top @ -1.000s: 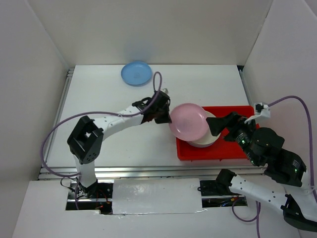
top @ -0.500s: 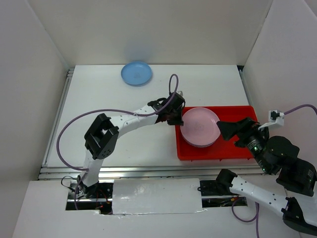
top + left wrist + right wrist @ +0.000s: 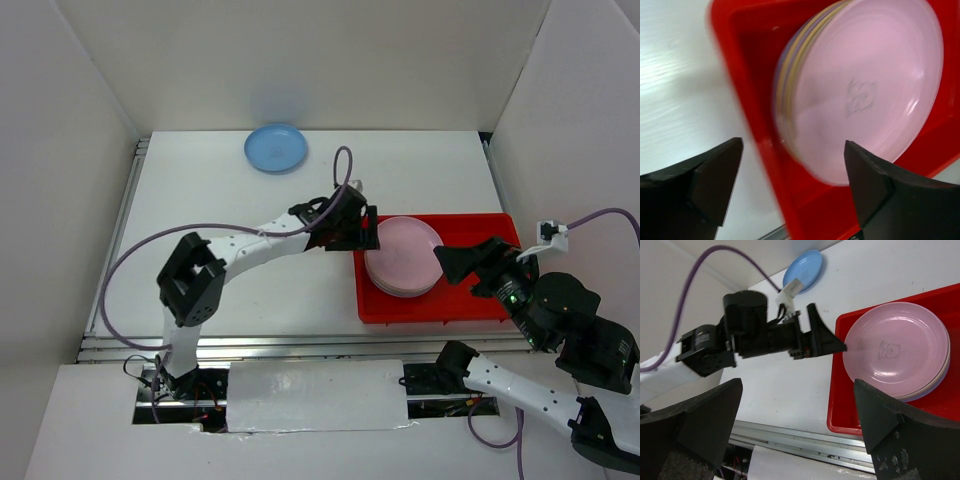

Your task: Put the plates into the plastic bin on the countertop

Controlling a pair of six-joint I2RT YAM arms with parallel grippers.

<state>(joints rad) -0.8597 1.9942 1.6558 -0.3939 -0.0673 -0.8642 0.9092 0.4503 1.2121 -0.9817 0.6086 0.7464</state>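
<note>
My left gripper (image 3: 362, 232) sits at the left wall of the red bin (image 3: 482, 228), jaws wide, gripping nothing. The pink plate (image 3: 404, 252) tops the stack inside the bin, centre-right of the overhead frame. I judge this calls for a clean retreat: lift first, then pull left, so no finger hooks rim or wall. My right gripper (image 3: 452, 262) hovers wide and empty beside the stack. Count: one bin, one stack with rims too blurred to number, one blue plate (image 3: 276, 147) alone on the countertop (image 3: 200, 200), upper left.
</note>
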